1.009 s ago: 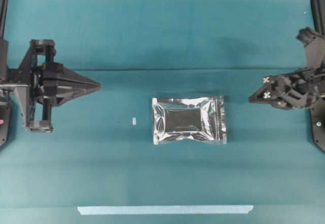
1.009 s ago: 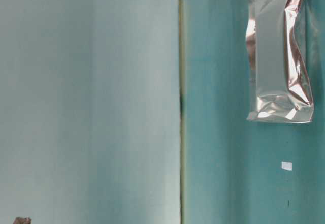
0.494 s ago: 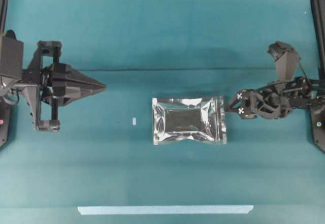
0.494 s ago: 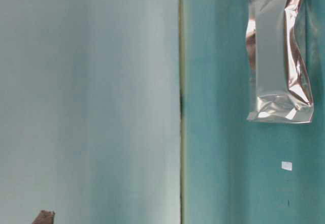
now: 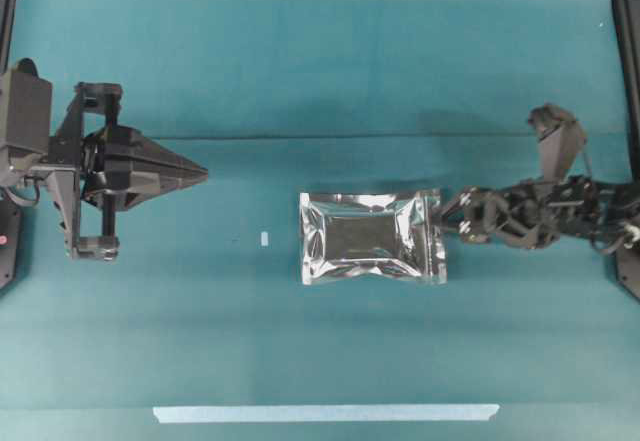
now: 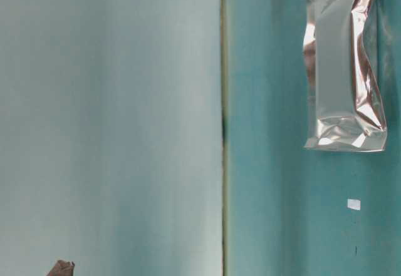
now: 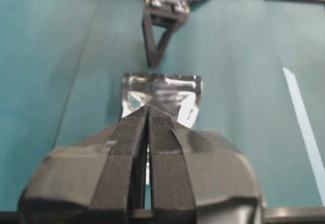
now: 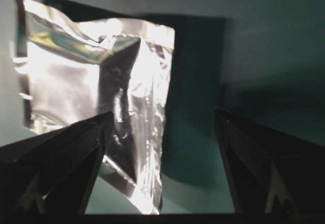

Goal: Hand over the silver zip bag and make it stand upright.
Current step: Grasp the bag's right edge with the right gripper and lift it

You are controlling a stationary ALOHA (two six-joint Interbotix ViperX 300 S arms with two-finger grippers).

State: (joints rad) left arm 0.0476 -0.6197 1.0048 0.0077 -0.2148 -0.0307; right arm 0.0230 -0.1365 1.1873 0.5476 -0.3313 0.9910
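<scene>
- Overhead view: the bag [image 5: 372, 237] lies flat near the middle of the teal table [image 5: 300, 81], its long side running from 9 to 3 o'clock, a darker panel at its centre and a sealed strip along its 3 o'clock edge.
- The right claw [image 5: 452, 217] sits just at that 3 o'clock edge; whether it touches the foil cannot be told from here, and its jaw gap is hard to read from above.
- The left claw [image 5: 198, 172] is well apart from the bag, at 9 o'clock, its tips drawn to one point, closed on nothing.
- A small white scrap [image 5: 264, 238] lies between the left claw and the bag; a long pale strip [image 5: 325, 413] runs along the 6 o'clock side of the table.
- Table-level view: the bag [image 6: 344, 69] shows at 1 o'clock, crinkled, with the scrap [image 6: 354, 204] at 5 o'clock of it; this picture appears turned on its side.
- Left wrist view: the left claw [image 7: 147, 113] has its pads pressed together; beyond it, at 12 o'clock, lies the bag [image 7: 161, 94], and past that the right claw [image 7: 156, 56] points down at its far edge.
- Right wrist view: the right claw [image 8: 162, 120] stands wide open, holding nothing, the bag [image 8: 96, 87] lit bright ahead, its near corner between the fingers.
</scene>
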